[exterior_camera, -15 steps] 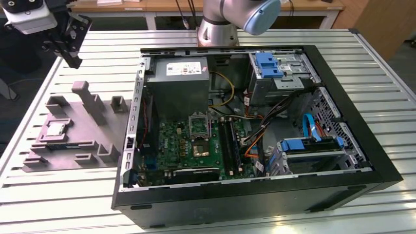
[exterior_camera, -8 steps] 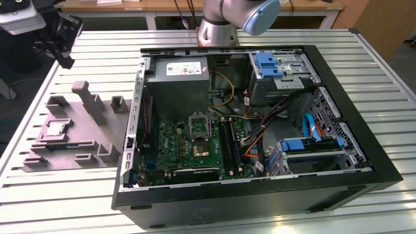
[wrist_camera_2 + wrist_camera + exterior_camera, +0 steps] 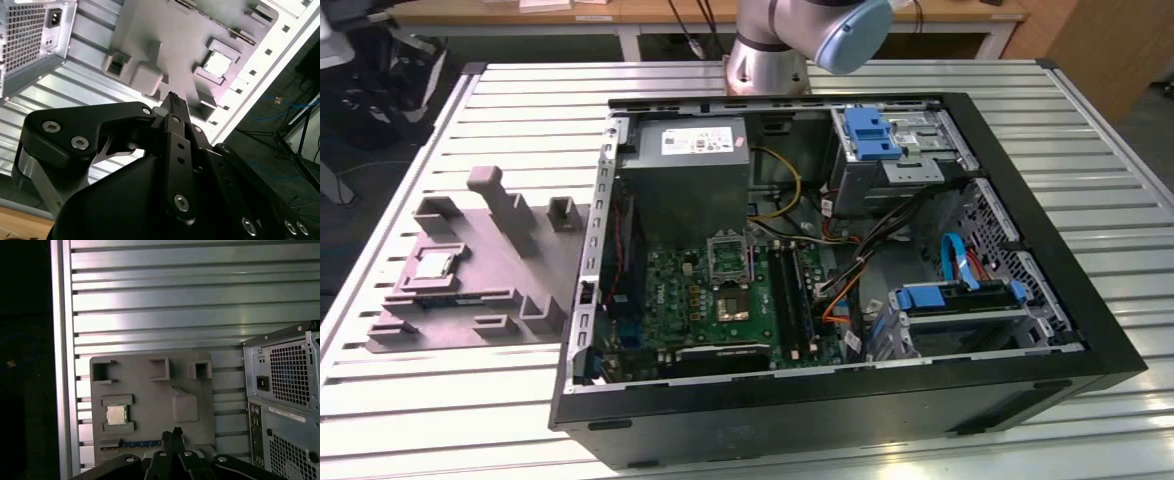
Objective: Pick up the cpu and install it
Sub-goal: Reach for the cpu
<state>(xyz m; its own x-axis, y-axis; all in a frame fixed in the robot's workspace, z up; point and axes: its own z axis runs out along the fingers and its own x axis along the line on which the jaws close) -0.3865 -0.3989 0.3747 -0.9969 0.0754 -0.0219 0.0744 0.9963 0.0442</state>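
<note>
At the exterior view's left, the small flat square cpu with a pale silver top [image 3: 434,265] sits in a recess of a grey moulded plastic holder [image 3: 534,245], just beside the open black computer case [image 3: 854,410] with its green motherboard [image 3: 720,300]. In the first wrist view the black gripper [image 3: 172,434] hangs over the holder, apart from the cpu, fingers pressed together and empty.

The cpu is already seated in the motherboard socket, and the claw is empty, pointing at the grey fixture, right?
Not quite. The cpu lies in a recess of the grey fixture, not in the motherboard socket; the first wrist view shows it. The claw is empty and points at that fixture.
</note>
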